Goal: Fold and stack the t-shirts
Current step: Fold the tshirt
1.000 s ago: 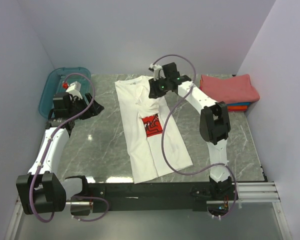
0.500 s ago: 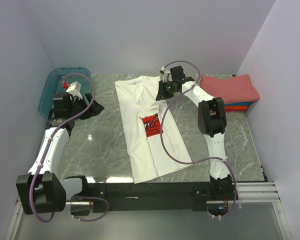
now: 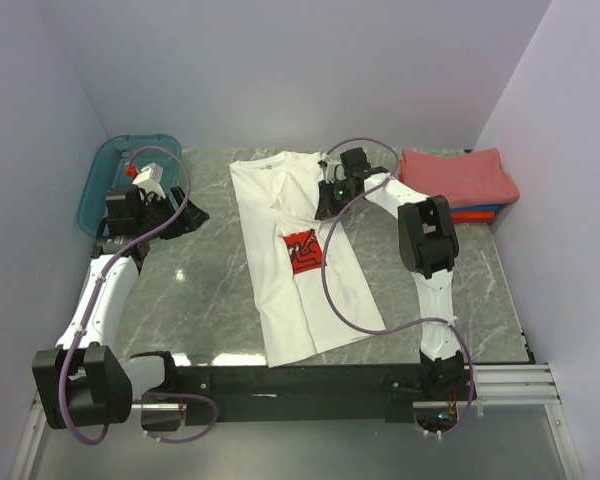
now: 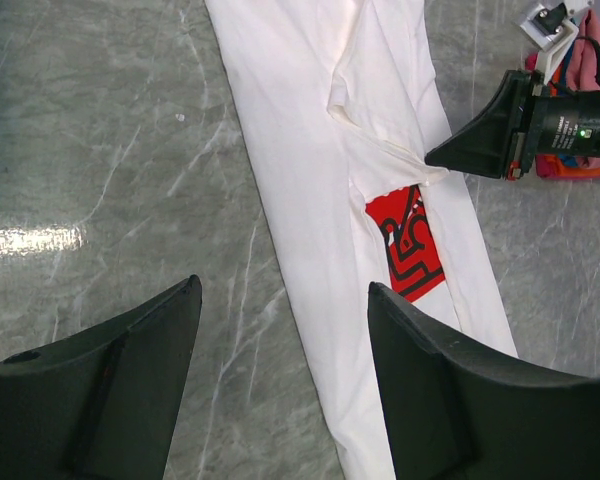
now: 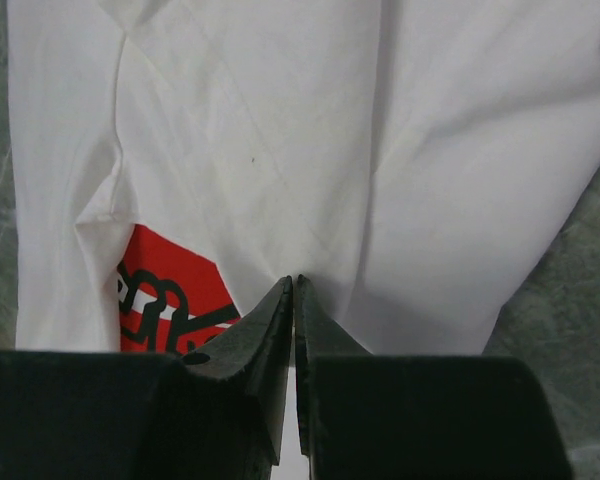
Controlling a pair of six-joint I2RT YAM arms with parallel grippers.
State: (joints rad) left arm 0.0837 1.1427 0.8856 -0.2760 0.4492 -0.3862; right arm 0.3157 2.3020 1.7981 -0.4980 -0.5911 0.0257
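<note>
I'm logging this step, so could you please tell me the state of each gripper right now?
Left gripper: open, holding nothing.
Right gripper: closed on the white tee.

The top external camera sits high behind the arm bases and looks down and forward over the whole bench (image 3: 200,290), with the white tee (image 3: 280,290) mid-frame. The left wrist camera hangs at middling height to the left of the tee, looking down past its own left gripper (image 4: 280,300) at the tee's upper half. The right wrist camera is very close above the tee, looking along the right gripper (image 5: 294,282), and cloth fills most of its frame. All three views share the tee's red print (image 3: 302,250).
</note>
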